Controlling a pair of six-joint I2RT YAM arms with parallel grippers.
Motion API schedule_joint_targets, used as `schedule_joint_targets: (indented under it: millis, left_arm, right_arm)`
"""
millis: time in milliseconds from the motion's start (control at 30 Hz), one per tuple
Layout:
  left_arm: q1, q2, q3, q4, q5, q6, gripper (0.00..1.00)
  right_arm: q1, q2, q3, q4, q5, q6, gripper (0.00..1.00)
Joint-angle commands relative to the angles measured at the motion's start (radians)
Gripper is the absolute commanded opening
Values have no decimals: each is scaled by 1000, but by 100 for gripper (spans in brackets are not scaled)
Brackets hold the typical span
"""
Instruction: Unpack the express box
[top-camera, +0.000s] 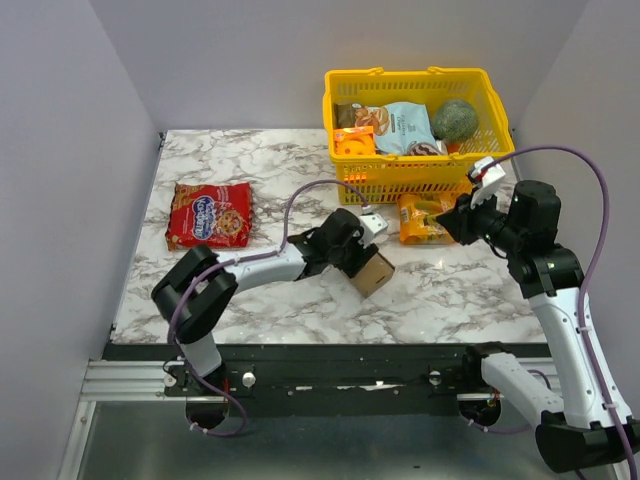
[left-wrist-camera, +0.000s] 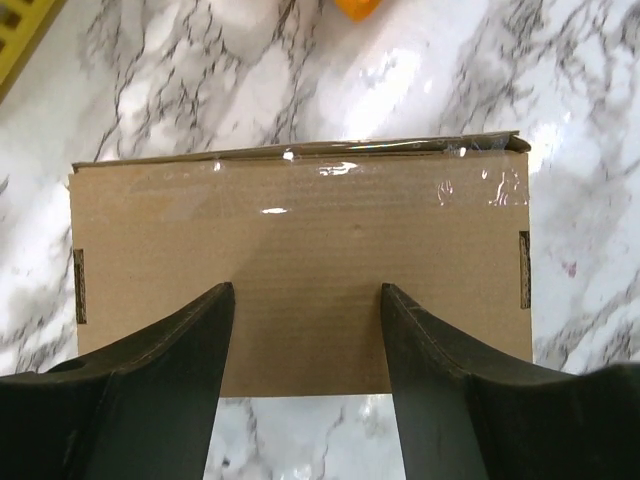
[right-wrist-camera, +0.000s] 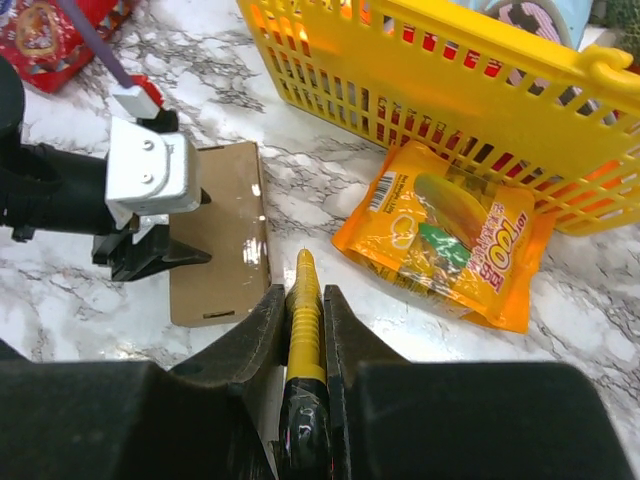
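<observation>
The express box (top-camera: 373, 273) is a flat brown cardboard mailer lying on the marble table near its middle front. In the left wrist view the box (left-wrist-camera: 300, 240) has shiny clear tape along its far edge, and its flaps look closed. My left gripper (top-camera: 357, 262) is open, its two fingers (left-wrist-camera: 190, 350) spread over the box's near half (right-wrist-camera: 228, 230). I cannot tell whether they touch it. My right gripper (right-wrist-camera: 303, 291) is shut on a slim yellow tool (right-wrist-camera: 306, 320) with a black taped handle. It is held above the table just right of the box, pointing left.
A yellow plastic basket (top-camera: 410, 182) stands at the back right, holding snack bags and a green round item (top-camera: 455, 120). An orange snack bag (top-camera: 424, 222) lies in front of it, also seen in the right wrist view (right-wrist-camera: 450, 240). A red snack bag (top-camera: 209, 215) lies at the left.
</observation>
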Motion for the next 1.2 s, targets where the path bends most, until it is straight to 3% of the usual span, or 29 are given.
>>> schedule_joint_targets:
  millis: [0,167,300,367,400,467,600,767,900,1000,1067,1133,1167]
  left_arm:
    - [12,-119,-143,-151,17,66,68]
    - [41,-360,-182,-33,134,142,70]
    - [81,-483,-133,-38,111,189,78]
    - [199,-467,-84,-176,152,138,78]
    - [250,-453,-43,-222,268,76,77]
    - [376,-395,-19,-320,350,52,76]
    - [484,-298,-2,-356,514,29,76]
    - [493,-212,-21,-293,628,-67,76]
    - [493,-147,-16,-273,625,-71,77]
    - [498,-91,29,-307,633,-52,76]
    - [507,-46,51,-301,660,-72,75]
    - [507,-23,59,-270,698,-121,74]
    - [507,-19,53,-213,718,-133,74]
  right_arm:
    - [-8,-14,-29,62,-105,17,0]
    - [3,24,-13,79,-196,-2,0]
    - [92,94,26,93,-87,-78,1]
    - [158,128,79,111,35,-134,0]
    - [172,151,105,119,80,-138,1]
    - [184,234,203,133,150,-131,1]
    - [218,389,416,86,212,-130,0]
    - [267,421,452,182,270,-119,0]
    - [357,334,270,366,307,-183,0]
    - [436,332,210,392,301,-288,0]
    - [440,358,222,444,479,-36,0]
    - [442,410,279,344,435,25,1]
    - [440,421,296,320,307,13,1]
